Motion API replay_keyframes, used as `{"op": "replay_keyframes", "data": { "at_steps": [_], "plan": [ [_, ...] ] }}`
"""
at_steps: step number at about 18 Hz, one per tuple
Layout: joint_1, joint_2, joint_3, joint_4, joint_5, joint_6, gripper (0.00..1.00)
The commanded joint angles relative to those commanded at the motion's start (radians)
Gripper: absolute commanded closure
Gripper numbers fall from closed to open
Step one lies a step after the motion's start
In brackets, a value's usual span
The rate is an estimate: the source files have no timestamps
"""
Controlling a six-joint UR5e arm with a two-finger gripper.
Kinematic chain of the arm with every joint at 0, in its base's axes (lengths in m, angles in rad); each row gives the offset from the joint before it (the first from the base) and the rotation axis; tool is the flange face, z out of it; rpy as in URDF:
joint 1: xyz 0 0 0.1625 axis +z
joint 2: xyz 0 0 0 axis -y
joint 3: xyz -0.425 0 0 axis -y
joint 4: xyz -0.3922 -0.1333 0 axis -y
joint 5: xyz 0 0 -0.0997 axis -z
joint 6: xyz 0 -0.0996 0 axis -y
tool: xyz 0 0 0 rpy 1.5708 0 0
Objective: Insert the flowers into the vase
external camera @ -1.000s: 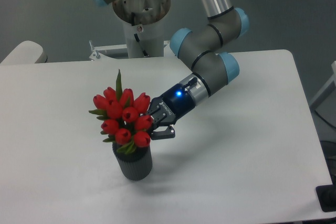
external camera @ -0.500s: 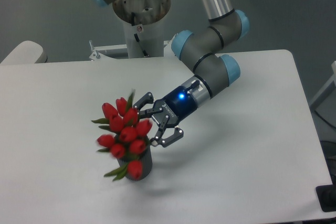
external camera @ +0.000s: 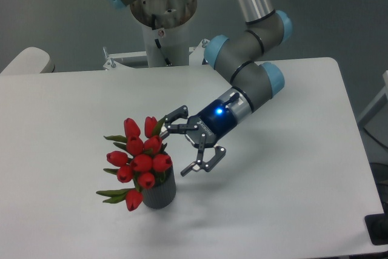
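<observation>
White table (external camera: 291,168) underneath, and the gripper (external camera: 179,142) hangs beside the bunch, jaws spread wide, grasping nothing. The flowers (external camera: 138,159), red tulip buds with green leaves, sit in the vase (external camera: 160,191), leaning left. Vase: small, dark grey, ribbed, upright near the table's front.

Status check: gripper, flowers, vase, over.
Gripper open, beside the bunch. Flowers in the vase, bunch leaning left over the rim. Nothing in the way on the table.

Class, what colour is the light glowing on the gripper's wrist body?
Blue. The light shows clearly in the fixed camera view, behind the open gripper.
</observation>
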Motion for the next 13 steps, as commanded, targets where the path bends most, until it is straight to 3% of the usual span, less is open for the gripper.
{"op": "replay_keyframes", "data": {
  "at_steps": [4,6,9,13],
  "plan": [
    [0.061,0.047,0.015,-0.002,0.049,0.003,0.0],
    [0.072,0.093,0.046,-0.009,0.171,-0.021,0.0],
    [0.074,0.143,0.104,-0.009,0.401,-0.133,0.0],
    [0.069,0.196,0.176,-0.011,0.463,-0.317,0.0]
  ]
}}
